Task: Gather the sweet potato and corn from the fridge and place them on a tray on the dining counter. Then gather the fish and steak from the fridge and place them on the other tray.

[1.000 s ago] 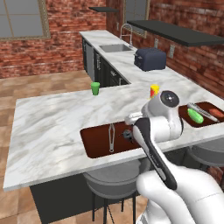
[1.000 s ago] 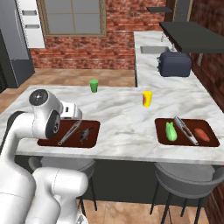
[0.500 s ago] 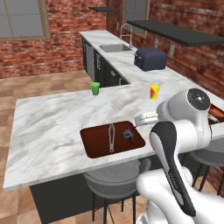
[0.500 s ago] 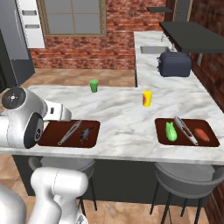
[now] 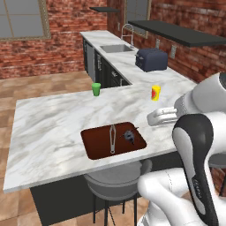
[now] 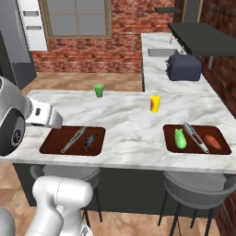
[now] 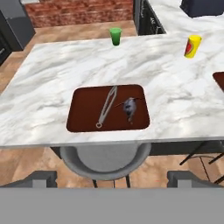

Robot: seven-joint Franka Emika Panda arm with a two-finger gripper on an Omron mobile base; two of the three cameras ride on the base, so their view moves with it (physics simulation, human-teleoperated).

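Note:
On the dining counter (image 6: 124,124) the left tray (image 6: 53,144) holds grey tongs (image 6: 73,139) and a small grey fish (image 6: 90,141). The right tray (image 6: 221,148) carries the green-husked corn (image 6: 179,138), the reddish sweet potato (image 6: 213,141) and a second pair of tongs. In the hand view the fish (image 7: 129,107) and its tray (image 7: 85,111) lie straight ahead. My gripper (image 7: 113,178) is open and empty, back over the counter's near edge above a stool. The grey fridge (image 6: 13,50) stands far left. The steak is out of view.
A green cup (image 7: 115,36) and a yellow-and-red cup (image 7: 192,46) stand on the far part of the marble top. Grey stools (image 7: 105,159) sit under the near edge. A toaster (image 5: 151,59) and sink (image 5: 117,47) are on the back counter.
The arm has swung back from over the fish tray toward the counter's near edge. The fingers stayed open. The fish and tongs have not moved.

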